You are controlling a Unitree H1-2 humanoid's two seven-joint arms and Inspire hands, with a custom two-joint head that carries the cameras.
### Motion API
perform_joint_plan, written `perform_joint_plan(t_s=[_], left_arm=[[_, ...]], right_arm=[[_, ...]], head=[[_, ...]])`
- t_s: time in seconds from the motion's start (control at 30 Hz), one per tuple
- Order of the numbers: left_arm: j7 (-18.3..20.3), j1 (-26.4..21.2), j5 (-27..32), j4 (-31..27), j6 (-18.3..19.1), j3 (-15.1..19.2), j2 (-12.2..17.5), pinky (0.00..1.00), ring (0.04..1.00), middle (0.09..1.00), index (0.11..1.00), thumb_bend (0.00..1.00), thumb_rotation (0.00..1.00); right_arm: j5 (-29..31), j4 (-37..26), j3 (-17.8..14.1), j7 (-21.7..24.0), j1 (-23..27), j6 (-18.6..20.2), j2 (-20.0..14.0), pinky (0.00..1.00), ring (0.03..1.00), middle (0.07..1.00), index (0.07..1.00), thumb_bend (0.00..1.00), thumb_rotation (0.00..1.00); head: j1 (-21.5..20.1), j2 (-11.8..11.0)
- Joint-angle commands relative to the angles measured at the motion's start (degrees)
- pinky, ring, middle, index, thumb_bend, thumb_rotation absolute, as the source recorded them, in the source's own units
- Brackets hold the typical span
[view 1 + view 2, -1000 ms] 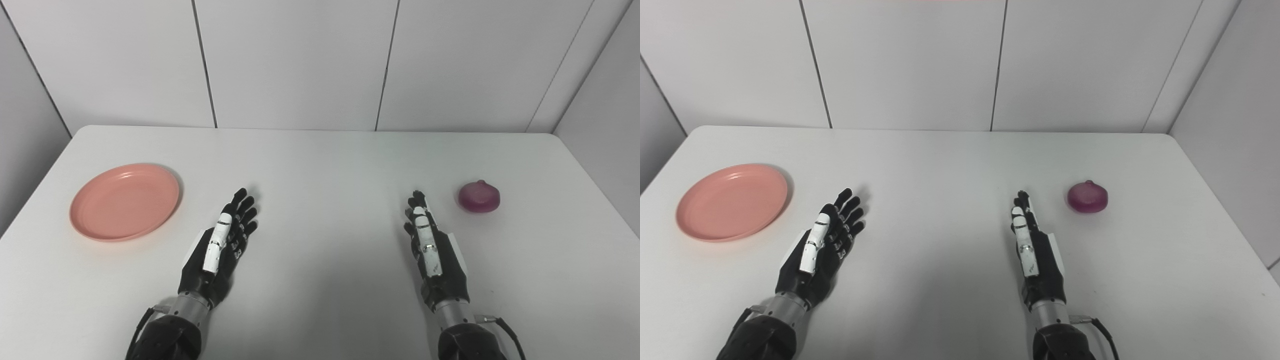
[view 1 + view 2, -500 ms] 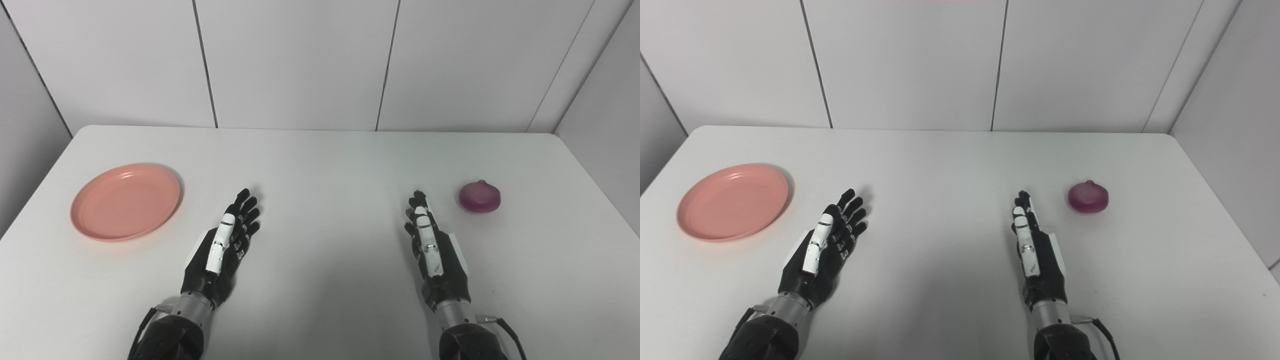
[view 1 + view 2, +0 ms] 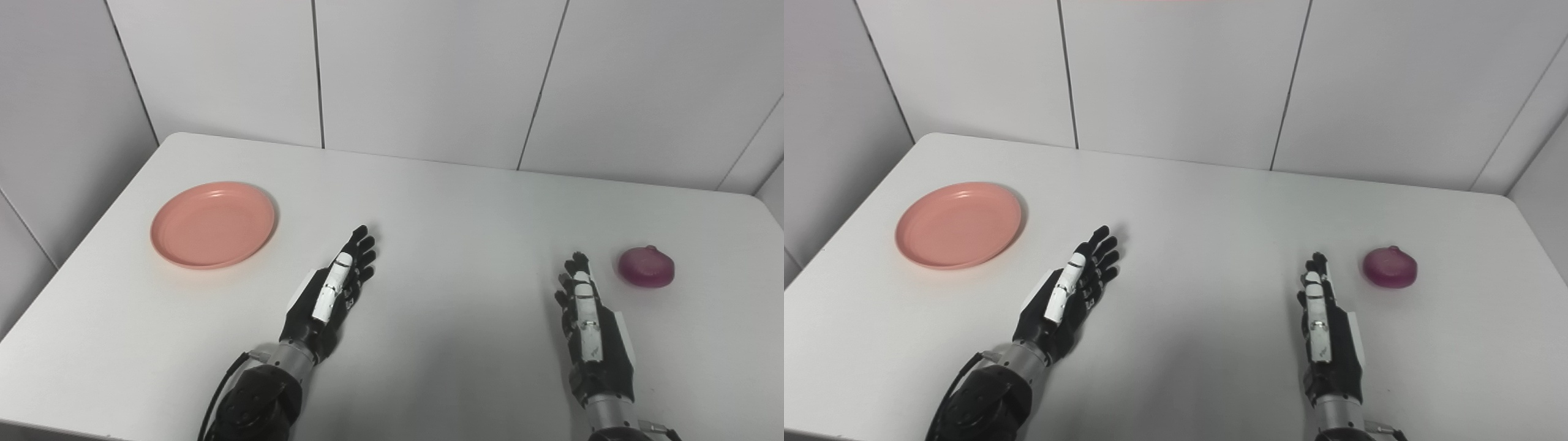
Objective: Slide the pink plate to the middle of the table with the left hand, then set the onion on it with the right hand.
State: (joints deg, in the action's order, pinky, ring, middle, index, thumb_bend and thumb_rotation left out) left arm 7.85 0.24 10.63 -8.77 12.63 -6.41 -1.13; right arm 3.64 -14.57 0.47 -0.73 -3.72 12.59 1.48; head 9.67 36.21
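A: Starting at the left, what is sitting on the white table [image 3: 429,202]?

B: The pink plate [image 3: 212,224] is lying flat near the table's left edge, toward the far side. It is lying empty, with nothing touching it.

A: And moving right from there?

B: The left hand [image 3: 331,294] is reaching in from the bottom edge, low over the table to the right of the plate and nearer the camera. Its fingers [image 3: 1099,256] are stretching out straight and slightly spread, pointing up and to the right. It is holding nothing, and it is staying clear of the plate, with bare table showing between them.

A: What is happening in the middle?

B: Only bare tabletop is showing between the two hands.

A: And the right side?

B: The right hand [image 3: 591,334] is coming in from the bottom right, turned on edge so the white strip along one finger is facing up. Its fingers [image 3: 1318,275] are extending straight toward the far wall, close together, gripping nothing. So both hands are standing open and empty.

A: Where is the onion?

B: The purple onion [image 3: 646,266] is resting on the table near the right edge, just to the right of the right hand's fingertips and a little beyond them. A small gap is separating the hand from it, so they are not touching. It is lying well apart from the plate, across the whole width of the table.
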Motion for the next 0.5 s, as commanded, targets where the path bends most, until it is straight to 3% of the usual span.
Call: perform_joint_plan(t_s=[0.0,0.47], left_arm=[[-0.41,0.4,-0.31,-0.97,-0.84,-0.62,-1.91,1.0,0.997,1.0,1.0,0.44,1.0],[-1.21,-0.01,-0.36,-0.18,-0.83,-1.2,-2.51,1.0,1.0,1.0,1.0,0.47,0.98]], right_arm=[[0.71,-2.05,-0.19,1.31,-0.62,-1.19,-1.16,1.0,1.0,1.0,1.0,0.15,1.0],[1.22,-1.77,-0.94,2.76,-0.6,-1.26,-1.23,1.0,1.0,1.0,1.0,0.14,1.0]], head=[[0.8,-0.26],[1.65,-1.18]])
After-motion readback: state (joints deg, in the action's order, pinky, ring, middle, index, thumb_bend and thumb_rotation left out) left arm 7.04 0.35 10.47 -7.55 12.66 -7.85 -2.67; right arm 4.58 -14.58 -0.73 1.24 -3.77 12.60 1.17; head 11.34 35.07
